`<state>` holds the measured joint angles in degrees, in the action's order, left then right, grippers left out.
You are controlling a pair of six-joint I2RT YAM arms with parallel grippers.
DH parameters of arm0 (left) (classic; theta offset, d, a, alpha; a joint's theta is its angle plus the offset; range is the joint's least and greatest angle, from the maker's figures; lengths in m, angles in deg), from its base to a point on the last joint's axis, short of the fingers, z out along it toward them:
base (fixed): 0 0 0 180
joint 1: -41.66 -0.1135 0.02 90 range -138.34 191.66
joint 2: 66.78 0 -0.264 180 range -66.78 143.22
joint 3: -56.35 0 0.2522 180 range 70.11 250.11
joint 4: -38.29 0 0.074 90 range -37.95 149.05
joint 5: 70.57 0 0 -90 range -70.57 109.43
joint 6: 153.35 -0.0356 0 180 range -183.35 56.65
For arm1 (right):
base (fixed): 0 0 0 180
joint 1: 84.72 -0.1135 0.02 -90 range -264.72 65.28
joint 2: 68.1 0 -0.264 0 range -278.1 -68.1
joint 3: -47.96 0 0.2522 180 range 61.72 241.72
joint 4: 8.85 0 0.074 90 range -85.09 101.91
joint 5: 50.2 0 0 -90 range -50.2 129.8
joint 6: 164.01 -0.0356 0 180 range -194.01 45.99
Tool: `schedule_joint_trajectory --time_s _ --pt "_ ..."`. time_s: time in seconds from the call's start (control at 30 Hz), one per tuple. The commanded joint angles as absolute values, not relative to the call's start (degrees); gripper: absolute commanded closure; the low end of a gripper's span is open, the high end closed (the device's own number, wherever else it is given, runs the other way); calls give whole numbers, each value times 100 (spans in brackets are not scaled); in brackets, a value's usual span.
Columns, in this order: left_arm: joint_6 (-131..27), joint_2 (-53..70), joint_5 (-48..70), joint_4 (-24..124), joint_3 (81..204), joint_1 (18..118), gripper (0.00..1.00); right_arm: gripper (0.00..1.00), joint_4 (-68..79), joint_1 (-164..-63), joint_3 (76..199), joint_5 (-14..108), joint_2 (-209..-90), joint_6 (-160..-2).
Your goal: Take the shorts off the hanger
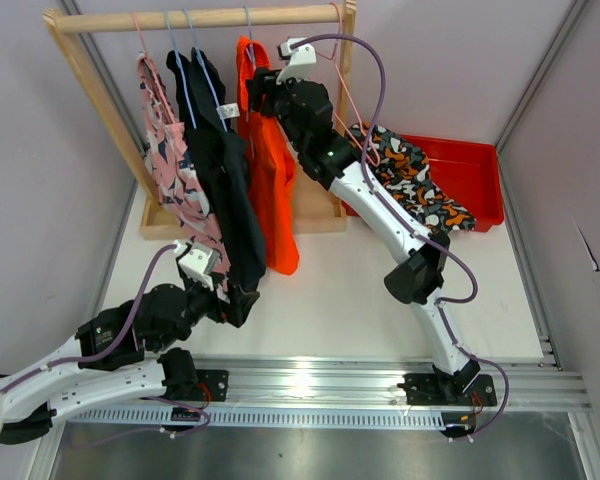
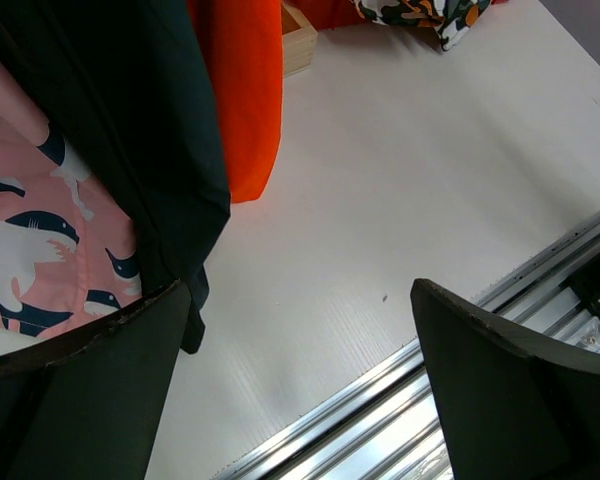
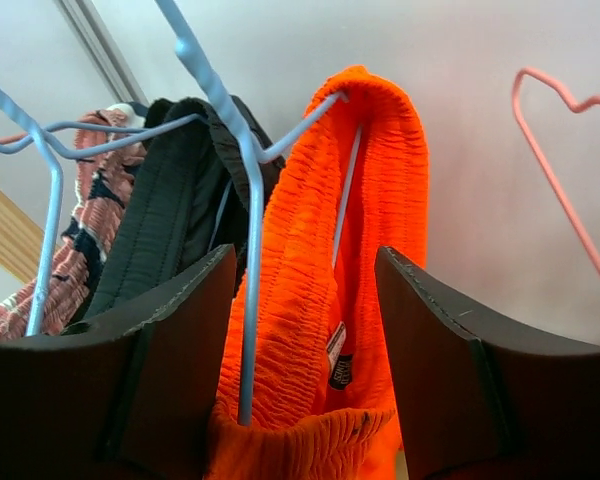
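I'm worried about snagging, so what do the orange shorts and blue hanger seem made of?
Orange shorts: soft matte fabric, probably synthetic, judging by the crinkled elastic waistband. Blue hanger: thin rod, likely coated metal wire, with a smooth, faintly shiny surface.

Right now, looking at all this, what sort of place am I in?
Probably a robotics lab test cell: a small wooden clothes rack of hung shorts on a white tabletop, two white-and-black robot arms bolted to a metal rail.

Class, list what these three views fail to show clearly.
Top view: whether the right hand touches the orange shorts; its own wrist blocks the fingertips.
Right wrist view: the shorts' label, too small to read.
Right wrist view: the pink hanger, cut by the right edge.
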<state>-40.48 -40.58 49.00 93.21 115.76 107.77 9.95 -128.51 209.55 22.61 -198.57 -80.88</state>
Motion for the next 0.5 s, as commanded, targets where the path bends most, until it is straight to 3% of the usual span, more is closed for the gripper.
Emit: schedule_joint_trajectory --time_s 0.0,0.07,0.17,0.23,0.27,0.33,0.47 --pt "-4146 -4059 4835 9125 11529 10767 1 38 370 -12796 21324 2433 -19897 -8104" --pt "-4138 -4041 4844 9133 11529 10767 1 38 281 -12778 21359 2486 -19932 -8104" --pt "-4138 -4015 4852 9133 11520 10767 1 47 140 -12743 21429 2591 -19958 -8148" --pt "-4138 -4006 4861 9142 11529 10767 1 60 96 -12708 21430 2679 -19958 -8244" --pt "-4129 -3997 4870 9142 11538 10767 1 60 87 -12673 21438 2723 -19967 -8297" --pt "-4120 -4006 4896 9151 11538 10767 1 70 113 -12620 21438 2784 -19976 -8385" --pt "-4111 -3988 4940 9160 11538 10767 1 69 210 -12594 21430 2758 -19976 -8385"
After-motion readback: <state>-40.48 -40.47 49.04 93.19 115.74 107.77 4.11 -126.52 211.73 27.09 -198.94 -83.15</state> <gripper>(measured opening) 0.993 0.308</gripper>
